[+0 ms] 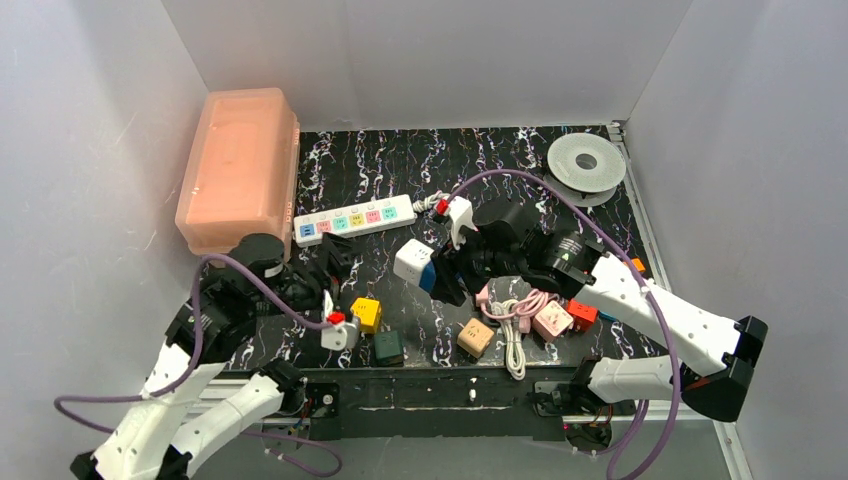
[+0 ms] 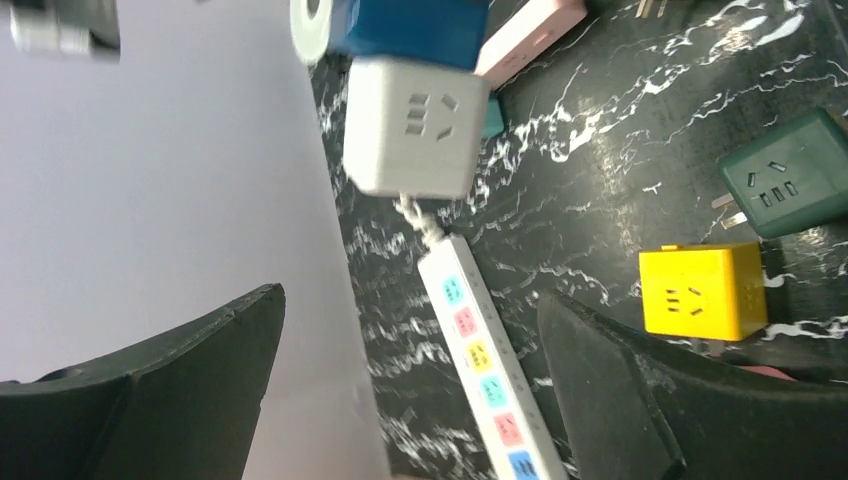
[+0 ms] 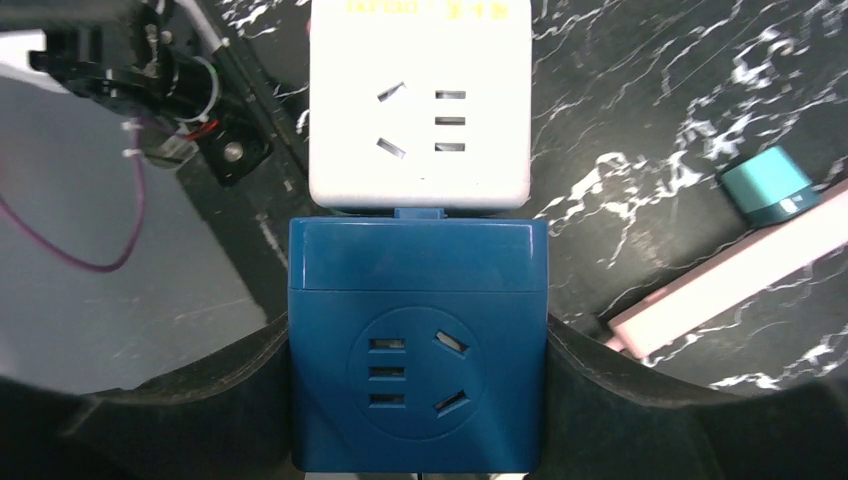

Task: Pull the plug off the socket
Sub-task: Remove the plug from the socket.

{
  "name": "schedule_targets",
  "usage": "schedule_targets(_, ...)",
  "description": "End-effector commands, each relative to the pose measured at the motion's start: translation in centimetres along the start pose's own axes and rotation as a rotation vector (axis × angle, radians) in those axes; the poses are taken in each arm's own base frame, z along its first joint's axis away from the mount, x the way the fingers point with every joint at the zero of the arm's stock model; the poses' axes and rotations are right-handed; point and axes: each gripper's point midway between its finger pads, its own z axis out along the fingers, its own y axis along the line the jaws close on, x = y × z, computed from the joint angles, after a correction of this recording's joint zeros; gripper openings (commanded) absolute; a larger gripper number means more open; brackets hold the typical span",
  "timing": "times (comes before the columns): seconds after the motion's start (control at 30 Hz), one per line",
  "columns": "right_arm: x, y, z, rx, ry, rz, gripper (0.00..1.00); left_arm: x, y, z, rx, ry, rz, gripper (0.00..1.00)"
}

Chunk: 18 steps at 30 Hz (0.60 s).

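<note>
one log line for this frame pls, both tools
right tool: shut on blue cube, white cube joined to it | left tool: open, empty, facing socket | socket: held above table

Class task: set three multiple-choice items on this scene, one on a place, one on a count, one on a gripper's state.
1. Where is the grey spool? A far right corner; B near left corner; C centre.
2. How many coloured outlet faces has the power strip? A three; B six; C nine.
3. The right gripper is: A open and empty; B shut on the blue cube; C shut on the power strip.
Key: 1 A, it lies at the back, right. 2 B, six faces show in a row. 3 B, the cube sits clamped between its jaws.
</note>
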Motion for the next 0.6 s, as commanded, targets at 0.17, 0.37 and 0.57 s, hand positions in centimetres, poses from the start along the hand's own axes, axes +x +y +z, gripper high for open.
schedule_targets(0.17,-1.7,1.7,-1.2,-0.121,0.003,0.116,0.01,-0.8,0.5,3.3,0.061,-0.006,0.311,0.98)
schedule_targets(0.37,-1.5,2.0,-1.2,-0.138,0.013,0.128,0.01,-0.2,-0.5,4.1,0.099,0.007,0.335,0.98)
schedule_targets(0.57,-3.2,2.5,-1.7,-0.158,-0.048,0.132,0.01,-0.3,-0.6,5.7,0.109,0.025,0.269,0.98)
